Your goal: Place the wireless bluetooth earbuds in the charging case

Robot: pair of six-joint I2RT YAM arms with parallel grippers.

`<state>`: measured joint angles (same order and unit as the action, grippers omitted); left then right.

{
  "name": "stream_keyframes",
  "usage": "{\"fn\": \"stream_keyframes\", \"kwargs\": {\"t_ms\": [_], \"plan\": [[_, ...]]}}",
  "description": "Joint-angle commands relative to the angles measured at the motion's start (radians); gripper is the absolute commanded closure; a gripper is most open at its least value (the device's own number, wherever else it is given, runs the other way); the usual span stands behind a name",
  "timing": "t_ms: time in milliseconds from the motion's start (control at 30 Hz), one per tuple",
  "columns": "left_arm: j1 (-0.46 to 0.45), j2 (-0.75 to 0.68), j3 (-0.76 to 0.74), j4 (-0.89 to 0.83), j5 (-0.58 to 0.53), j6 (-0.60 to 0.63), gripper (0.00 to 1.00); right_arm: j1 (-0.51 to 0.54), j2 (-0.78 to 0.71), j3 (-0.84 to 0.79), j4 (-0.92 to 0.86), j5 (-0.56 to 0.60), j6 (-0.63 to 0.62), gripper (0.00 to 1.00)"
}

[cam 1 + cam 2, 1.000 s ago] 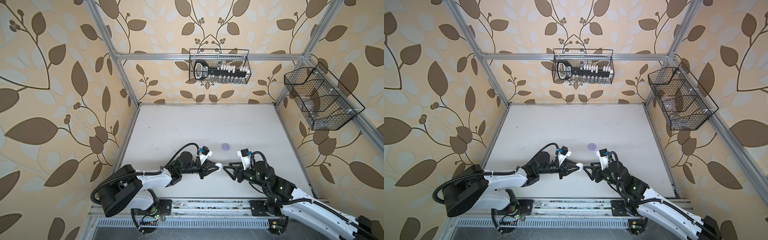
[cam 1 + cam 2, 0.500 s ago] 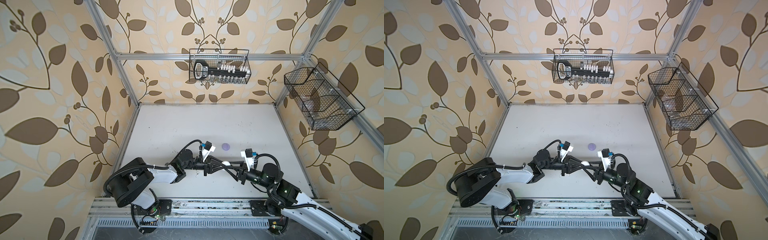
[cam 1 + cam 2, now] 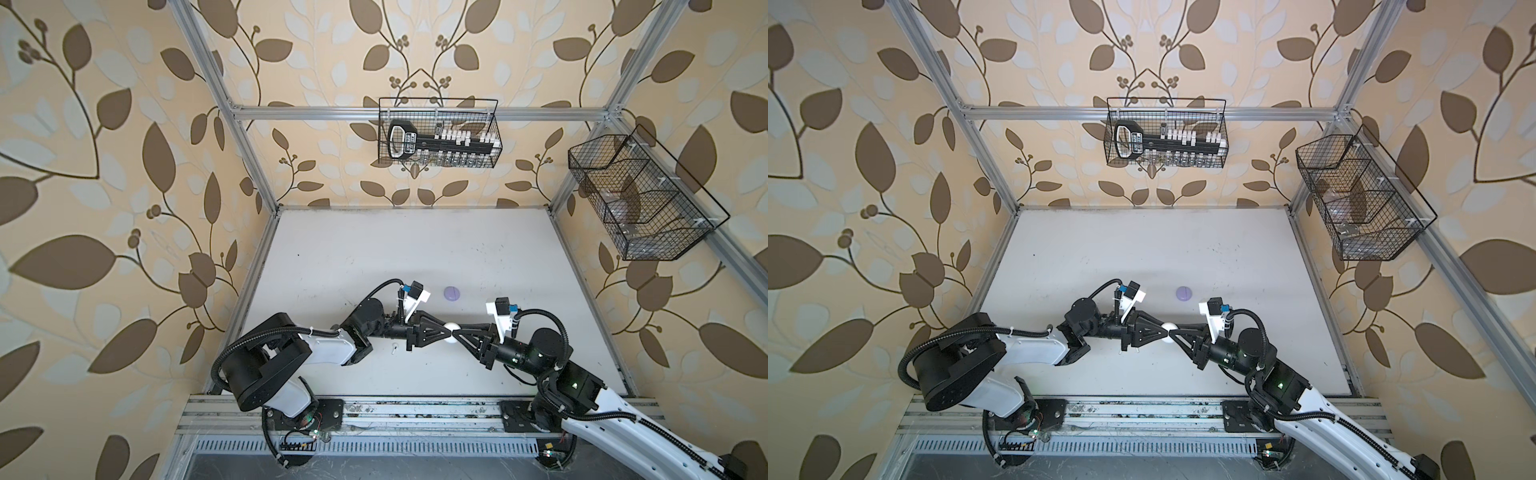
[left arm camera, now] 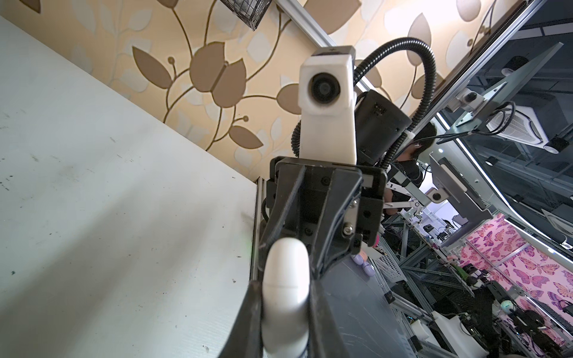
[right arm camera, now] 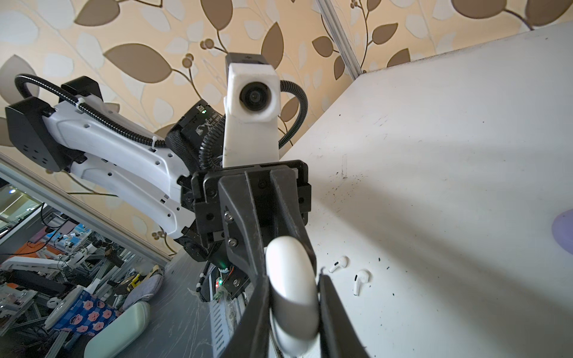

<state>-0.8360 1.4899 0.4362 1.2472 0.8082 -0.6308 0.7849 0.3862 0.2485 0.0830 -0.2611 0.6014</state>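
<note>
Left gripper (image 3: 444,332): we are seeing it clamping the white case (image 3: 450,326) from its own arm's side. In its wrist view the fingers (image 4: 249,313) are pressing on both broad faces of the case.
Right gripper (image 3: 457,332): we are seeing it meeting the same case from the opposite side. In its wrist view the fingers (image 5: 255,310) are hugging the case on either face with no clear gap, so we are reading it as gripping too.
White case: we are finding it held edge-on between the two grippers, tip to tip, in both top views. It is sitting over the front middle of the table (image 3: 374,249) and lifted off it. Its seam is showing as a thin line, with the lid down.
White earbuds (image 5: 338,264): we are spotting two lying loose on the table, near each other but not touching, on the left arm's side of the held case and outside any case.
Lilac case (image 3: 452,294): we are seeing it resting on the table behind the meeting grippers, apart from them.
</note>
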Motion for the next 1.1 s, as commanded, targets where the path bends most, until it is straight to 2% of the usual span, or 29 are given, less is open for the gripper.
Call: {"fn": "stream_keyframes", "kwargs": {"t_ms": [0,67,167,433,867,1067], "plan": [[0.0,-0.034,0.024,0.023,-0.004,0.029,0.77,0.005,0.005,-0.003,0.008,-0.034,0.012,0.86],[0.0,-0.044,0.032,-0.025,-0.003,0.048,0.69,0.005,0.008,0.009,-0.006,-0.03,0.008,0.87],[0.0,-0.082,0.035,-0.085,-0.006,0.08,0.63,0.001,0.01,0.037,-0.051,-0.023,-0.012,0.87],[0.0,-0.125,0.024,-0.139,-0.014,0.115,0.63,-0.028,0.008,0.054,-0.092,-0.041,-0.02,0.87],[0.0,-0.118,0.031,-0.137,0.006,0.116,0.66,-0.076,-0.004,0.056,-0.082,-0.076,-0.004,0.87],[-0.003,-0.104,0.036,-0.133,0.02,0.108,0.56,-0.099,0.027,0.035,0.008,-0.122,0.028,0.88]]}}
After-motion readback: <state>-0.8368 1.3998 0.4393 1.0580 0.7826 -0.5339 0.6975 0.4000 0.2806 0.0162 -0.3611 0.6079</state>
